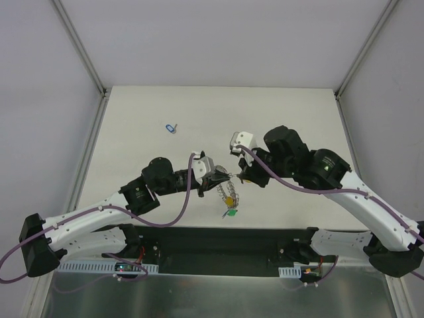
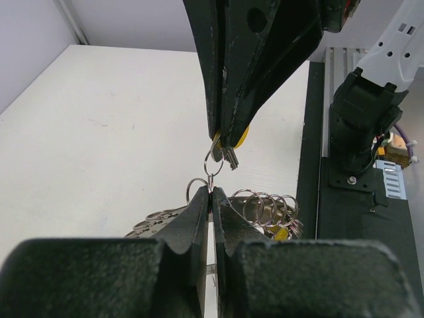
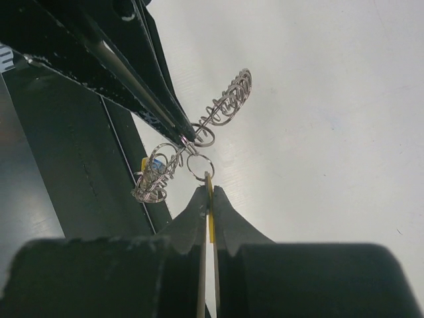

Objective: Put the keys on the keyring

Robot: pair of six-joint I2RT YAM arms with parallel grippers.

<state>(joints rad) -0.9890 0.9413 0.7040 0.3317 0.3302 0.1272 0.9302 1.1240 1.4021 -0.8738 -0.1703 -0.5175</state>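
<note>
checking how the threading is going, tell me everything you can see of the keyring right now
The keyring shows as a bunch of thin silvery wire loops, metal by the look, strung in a curved row. The left pincer is shut on one loop. A yellow tag and a green tag hang at its near end. The right pincer holds a yellow-tagged key whose small ring meets the gripped loop. Its grey disc is not clearly visible.

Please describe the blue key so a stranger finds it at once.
On the white table, look beyond the left arm. The tiny metal key with a blue oval tag lies alone; the yellow tag and green tag hang from the wire keyring.
</note>
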